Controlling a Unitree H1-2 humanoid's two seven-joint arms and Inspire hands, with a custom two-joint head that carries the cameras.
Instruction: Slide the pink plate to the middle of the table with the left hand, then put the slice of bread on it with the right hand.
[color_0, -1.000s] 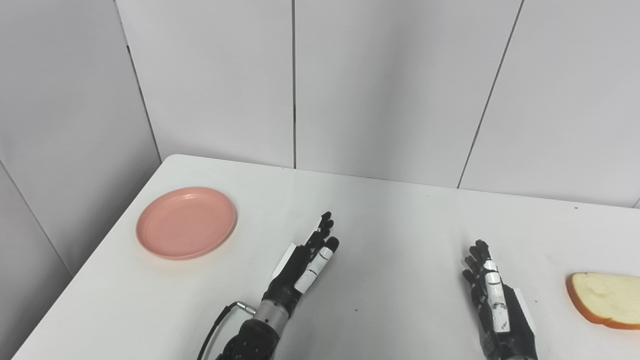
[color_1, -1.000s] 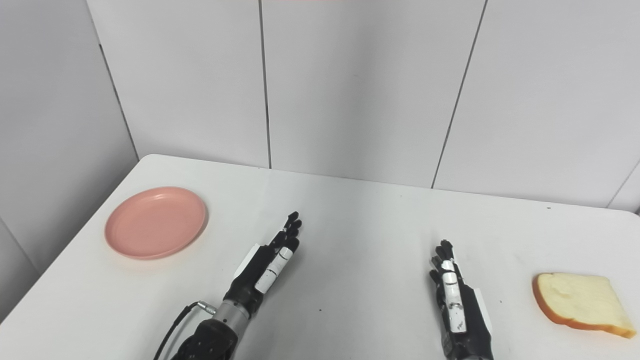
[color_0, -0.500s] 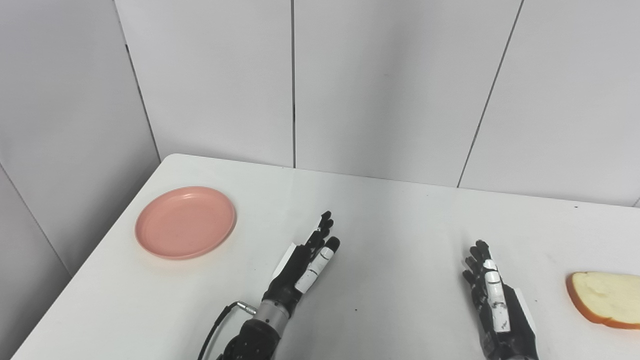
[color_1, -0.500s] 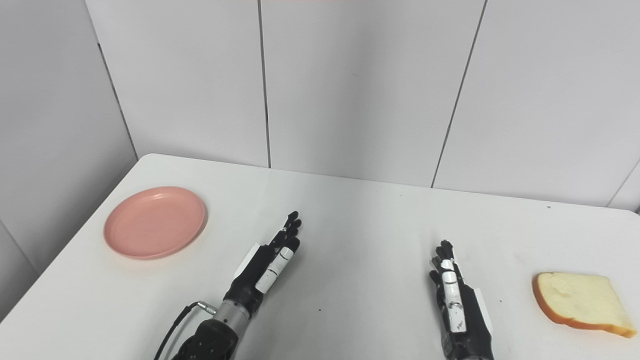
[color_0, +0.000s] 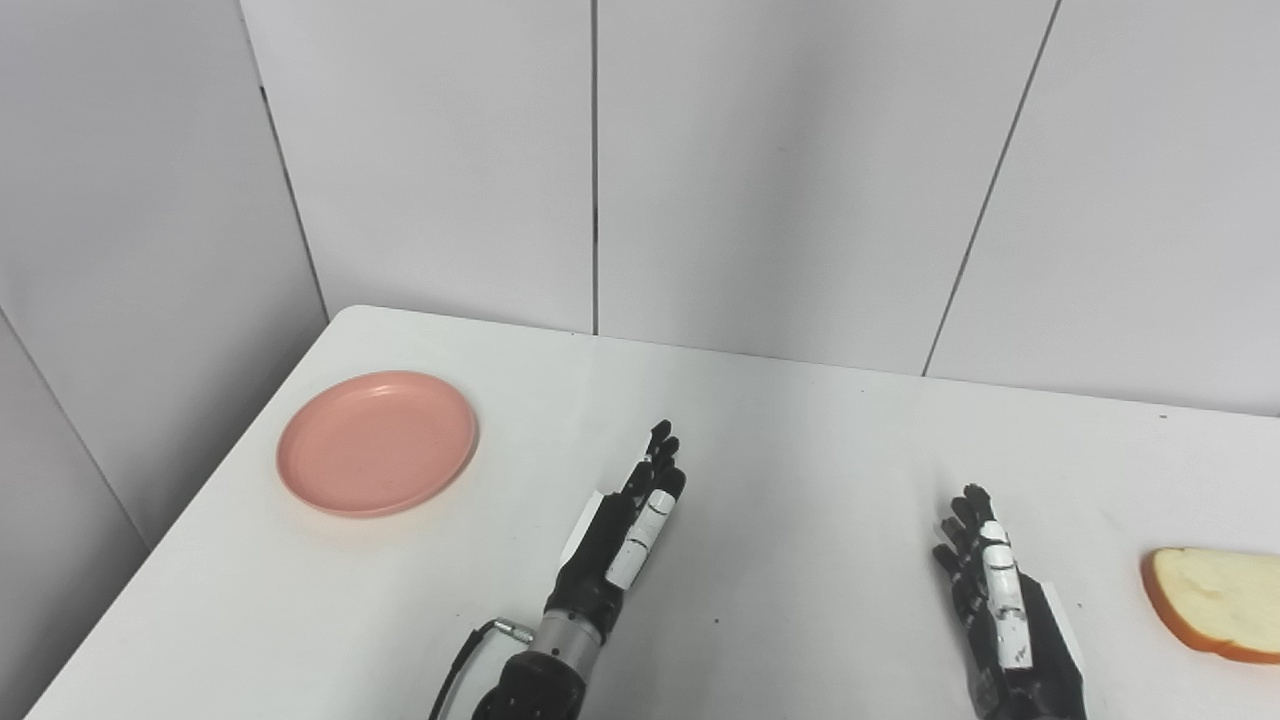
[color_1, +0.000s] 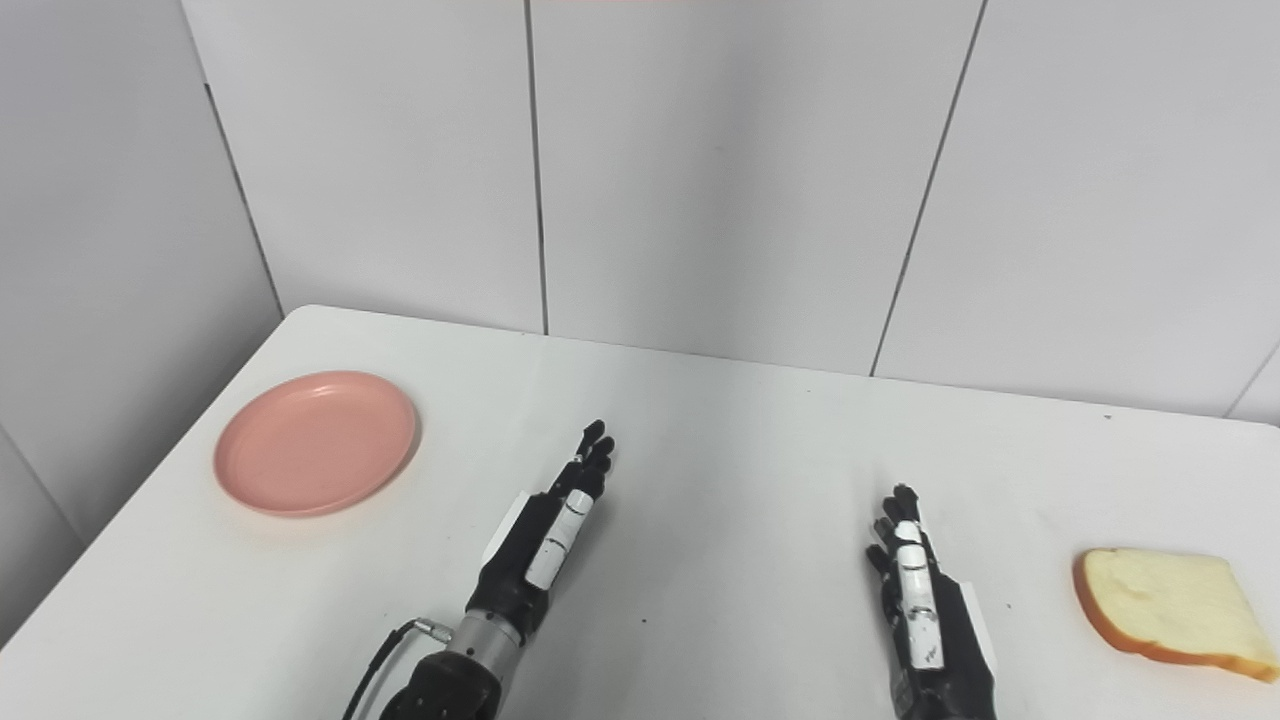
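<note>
Both hands released, plate and bread apart on the bench

Left hand (color_0: 622, 530) and right hand (color_0: 1000, 600) hover with fingers straight, holding nothing. Plate (color_0: 377, 442) lies far left on the bench (color_0: 800, 440); bread (color_1: 1165, 606) lies far right.

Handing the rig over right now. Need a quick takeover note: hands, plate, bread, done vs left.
Left hand: open, holding nothing, fingers extended over the table, right of the pink plate and apart from it.
Right hand: open, holding nothing, left of the bread and not touching it.
Pink plate: empty, near the table's far left corner, not in the middle.
Slice of bread: lying flat on the table near its right edge.
Done: nothing yet.
Left: left hand slides the plate to the middle, then right hand picks up the bread and sets it on the plate.
</note>
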